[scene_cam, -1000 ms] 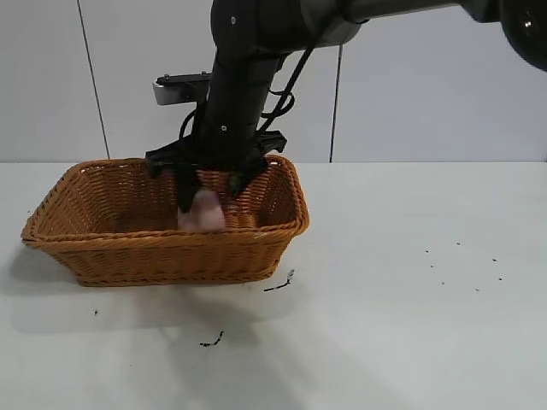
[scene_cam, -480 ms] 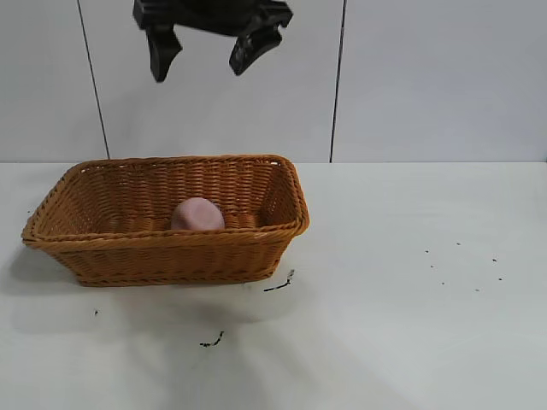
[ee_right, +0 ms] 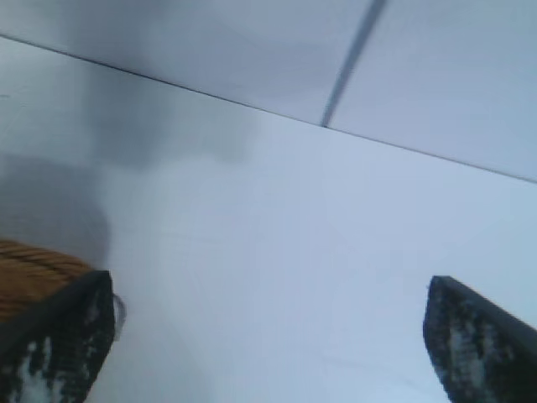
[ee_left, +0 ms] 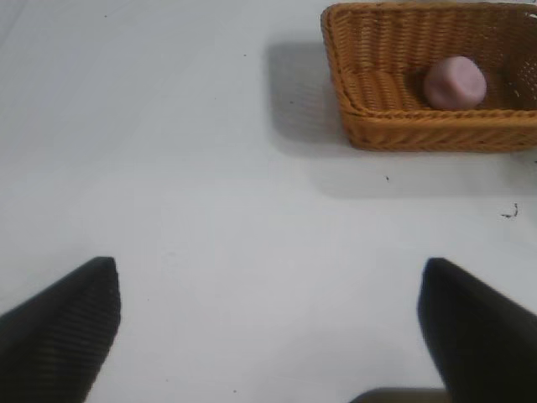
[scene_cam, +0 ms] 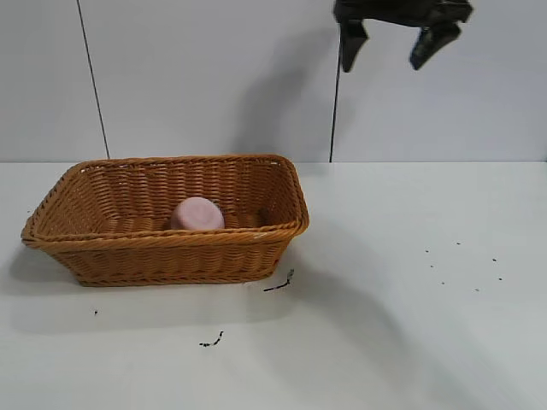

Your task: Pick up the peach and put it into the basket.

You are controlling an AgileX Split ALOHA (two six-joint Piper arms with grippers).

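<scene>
While my right gripper hangs high: state below.
Right gripper [scene_cam: 396, 45]: up at the top of the exterior view, in front of the back wall, well above the table and off to the right of the basket; my fingers are spread wide with nothing between them.
Right wrist view: my two dark fingertips [ee_right: 63, 336] frame bare white table [ee_right: 277, 252], with a sliver of wicker at one edge.
Peach [scene_cam: 197, 213]: sits inside the basket, on its floor, near the front wall, toward the middle-right; pale pink and rounded, touched by no gripper.
Basket [scene_cam: 167, 248]: orange-brown wicker, upright on the white table, left of centre.
Left gripper [ee_left: 268, 327]: away from the basket, over bare table; its fingers stand far apart, empty.
Table marks [scene_cam: 212, 341]: a few small dark specks in front of the basket.
</scene>
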